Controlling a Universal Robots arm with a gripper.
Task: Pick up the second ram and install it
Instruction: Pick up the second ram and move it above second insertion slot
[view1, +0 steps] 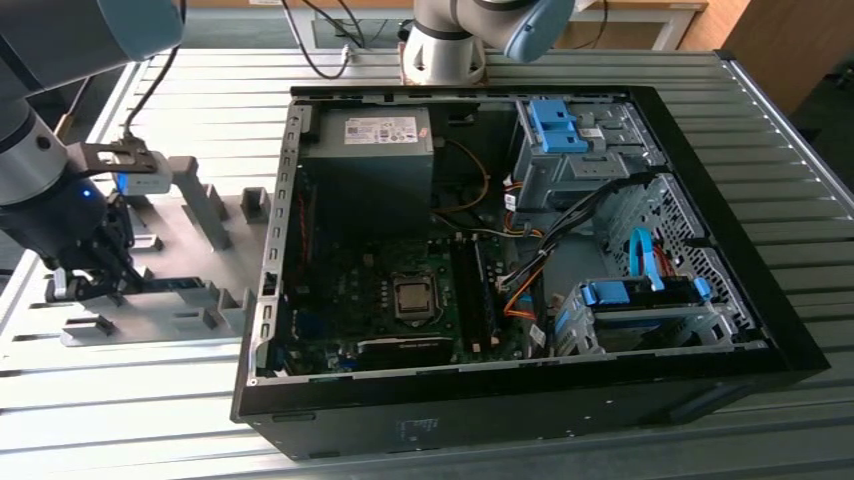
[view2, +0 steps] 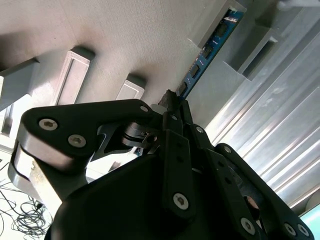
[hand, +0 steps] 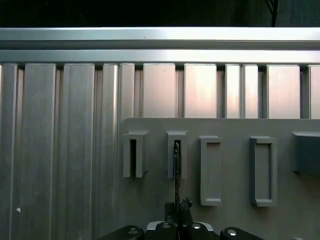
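The second ram (view2: 210, 47) is a slim blue-green board with dark chips, standing on edge over the grey fixture plate (view1: 174, 240). In the first wrist view the second ram (hand: 176, 167) shows edge-on as a thin dark line, its far end inside a slotted grey block (hand: 177, 150). My gripper (view2: 172, 102) is shut on the near end of the stick, with the black fingers (view2: 187, 120) pressed together around it. In the exterior view the gripper (view1: 80, 285) reaches down at the plate's near left, beside the open computer case (view1: 307, 110).
Several grey slotted blocks (hand: 211, 170) stand in a row on the plate. The open case holds a motherboard with dark memory slots (view1: 467, 290), a power supply (view1: 374, 130), cables and blue drive-bay clips (view1: 554, 125). The arm's base (view1: 447, 45) stands behind on the ribbed metal table (view1: 134, 400).
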